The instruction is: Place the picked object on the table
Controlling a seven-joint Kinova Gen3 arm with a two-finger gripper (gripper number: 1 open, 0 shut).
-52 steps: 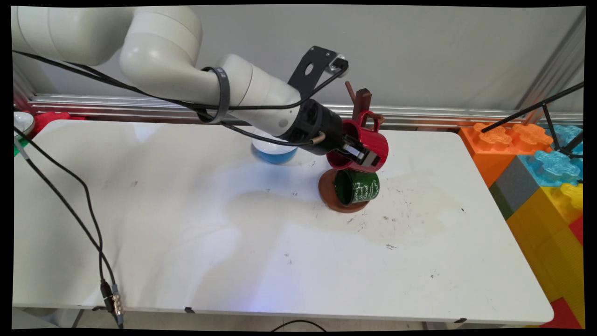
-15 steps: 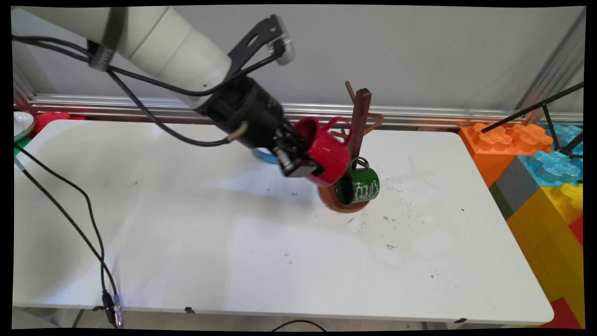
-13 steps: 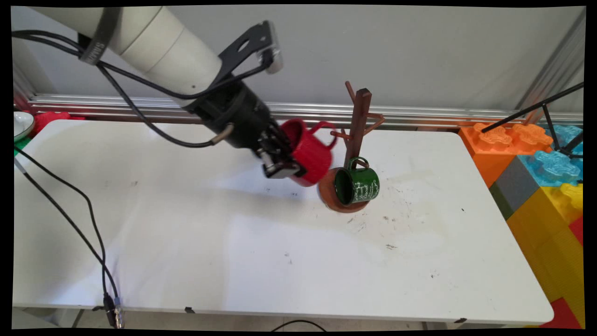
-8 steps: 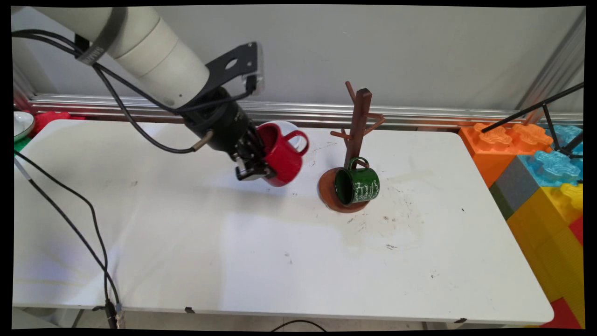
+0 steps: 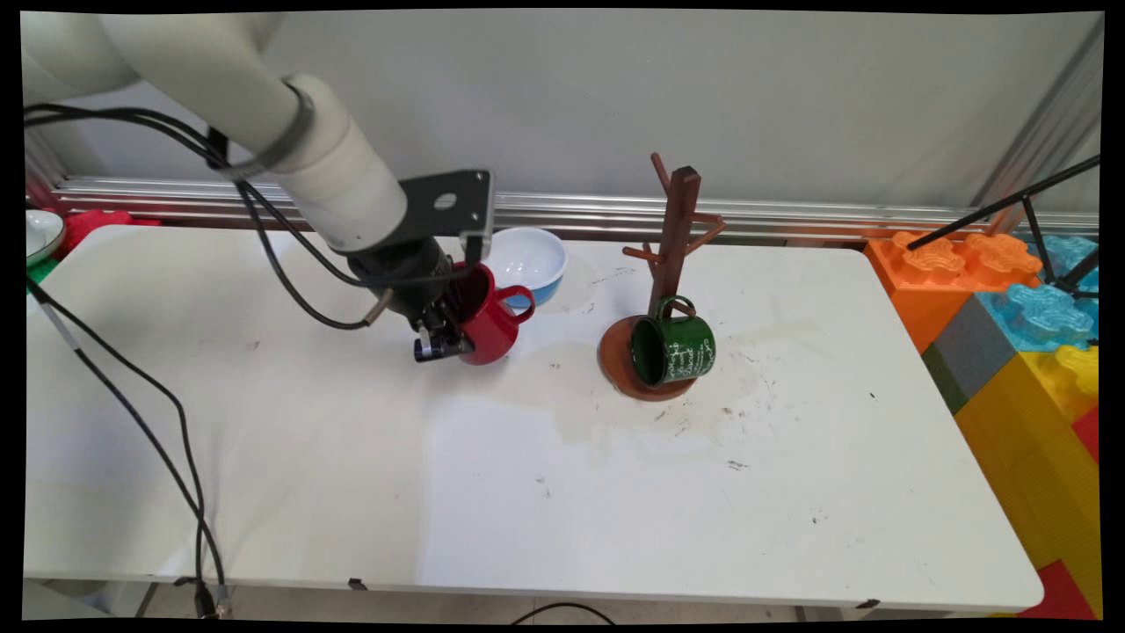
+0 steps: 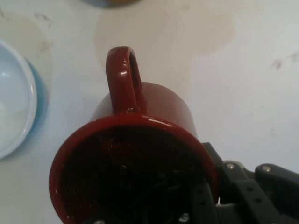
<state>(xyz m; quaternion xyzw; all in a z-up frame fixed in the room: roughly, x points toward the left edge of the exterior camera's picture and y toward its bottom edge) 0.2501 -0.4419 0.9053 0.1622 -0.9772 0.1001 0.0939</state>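
Moved left off the mug tree (image 5: 672, 264): gripper (image 5: 446, 327) clamped on red mug (image 5: 485, 323), low over table (image 5: 562, 492), beside blue bowl (image 5: 526, 262); green mug (image 5: 675, 350) hangs on tree. Hand view: red mug (image 6: 135, 158) rim gripped, handle up, bowl (image 6: 18, 100) left.

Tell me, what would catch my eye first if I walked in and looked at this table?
Probably the red mug, pinched by its rim in the robot's black hand left of the table's middle, just in front of a blue-and-white bowl. Next, to the right, the brown wooden mug tree with a green mug hanging low on it. Bright toy blocks are stacked beyond the table's right end.
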